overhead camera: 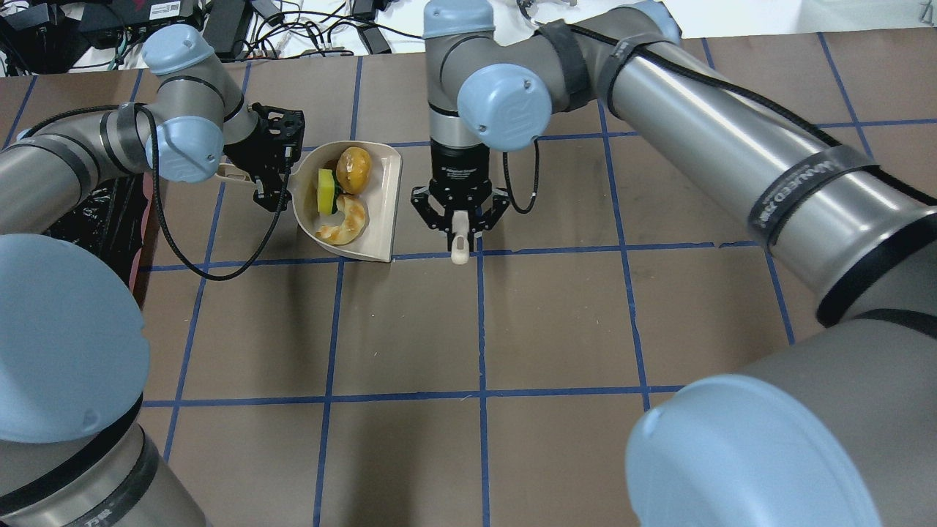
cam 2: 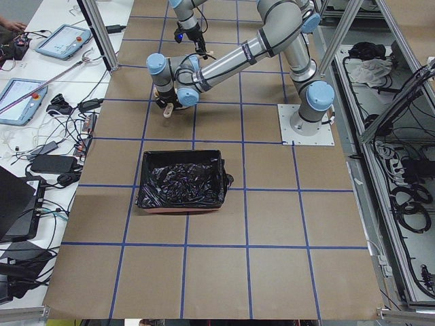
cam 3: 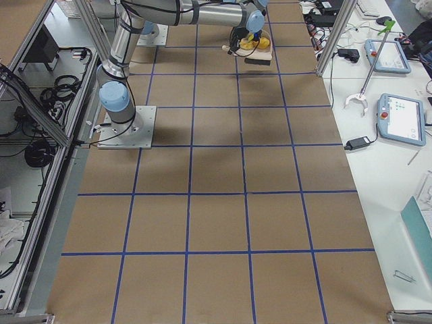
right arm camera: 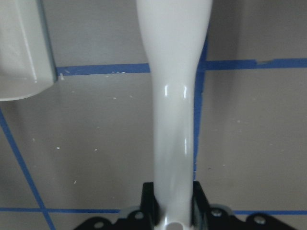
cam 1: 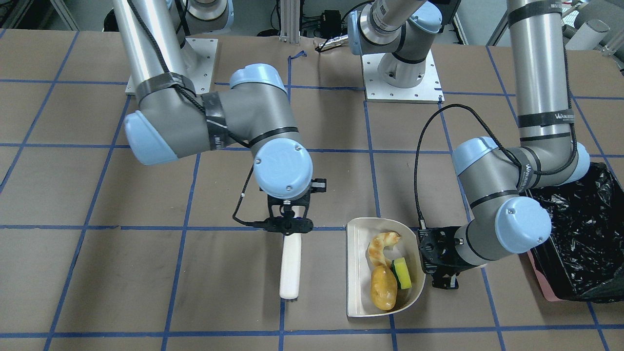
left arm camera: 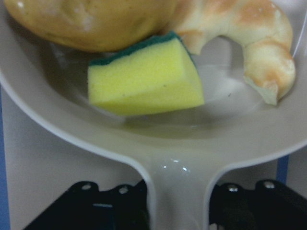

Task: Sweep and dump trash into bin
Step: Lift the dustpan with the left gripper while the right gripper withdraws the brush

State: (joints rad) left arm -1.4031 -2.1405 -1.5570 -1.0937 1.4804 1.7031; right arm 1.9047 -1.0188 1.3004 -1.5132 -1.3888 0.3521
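A: Trash [cam 1: 383,287]?
B: All three pieces are in the dustpan [cam 1: 356,273]. Left gripper [cam 1: 429,258] is clamped on its handle, probably for the lift.
A: Right gripper [overhead camera: 459,219]?
B: Closed on the brush [cam 1: 291,268], just beside the dustpan's open edge. Bin [cam 1: 585,234] is near its handle side; the dump isn't done yet.

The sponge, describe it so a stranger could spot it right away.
Look at the beige dustpan on the brown table. Inside, beside a glossy lump and a croissant, the sponge is the only flat-sided block, yellow with a green face.
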